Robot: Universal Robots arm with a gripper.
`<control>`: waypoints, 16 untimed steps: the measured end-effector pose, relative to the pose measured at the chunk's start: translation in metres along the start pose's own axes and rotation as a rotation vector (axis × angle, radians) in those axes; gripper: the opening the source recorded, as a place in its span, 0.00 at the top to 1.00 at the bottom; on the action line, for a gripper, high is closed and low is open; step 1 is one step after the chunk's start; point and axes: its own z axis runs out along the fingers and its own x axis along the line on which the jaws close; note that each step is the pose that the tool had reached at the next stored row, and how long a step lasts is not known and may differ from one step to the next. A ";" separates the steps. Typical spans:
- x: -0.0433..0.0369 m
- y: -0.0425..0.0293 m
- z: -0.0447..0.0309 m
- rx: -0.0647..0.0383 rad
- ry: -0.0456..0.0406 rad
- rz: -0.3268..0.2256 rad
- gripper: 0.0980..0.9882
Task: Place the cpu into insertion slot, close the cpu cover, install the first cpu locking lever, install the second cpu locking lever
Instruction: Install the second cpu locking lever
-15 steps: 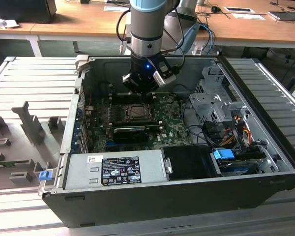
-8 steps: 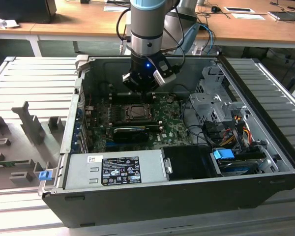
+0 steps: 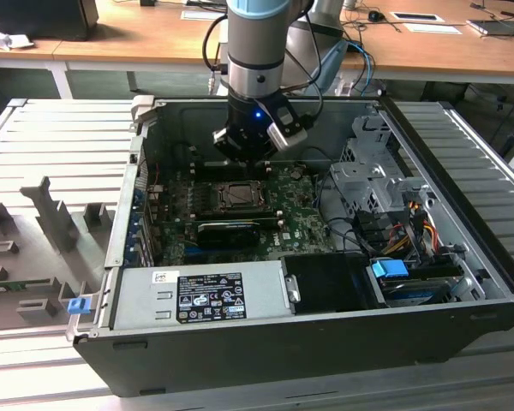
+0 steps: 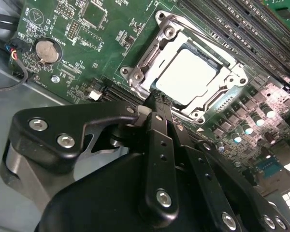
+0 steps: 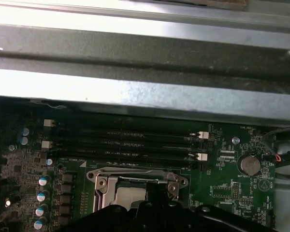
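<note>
In the second wrist view the gripper (image 4: 157,99), fingers pressed together with nothing between them, hangs just above the edge of the insertion slot (image 4: 152,60), where the cpu (image 4: 186,77) lies seated under the closed cpu cover (image 4: 232,77) on the green motherboard (image 4: 77,58).

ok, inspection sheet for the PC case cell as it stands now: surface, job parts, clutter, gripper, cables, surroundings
Surface: open computer case lying on a grey ribbed table.
Job's things: cpu sits in the insertion slot on the green motherboard; cpu cover lies down around it, framing the chip.
Clutter: grey fixture blocks on the table at the exterior view's left.
Gripper: gripper hangs just above the socket's edge, fingers together, holding nothing.
Cables: coloured wire bundle inside the case at the exterior view's right.
Surroundings: wooden desks behind.
</note>
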 end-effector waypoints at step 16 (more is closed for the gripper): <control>0.0003 -0.0058 -0.0028 0.000 0.0001 0.000 0.99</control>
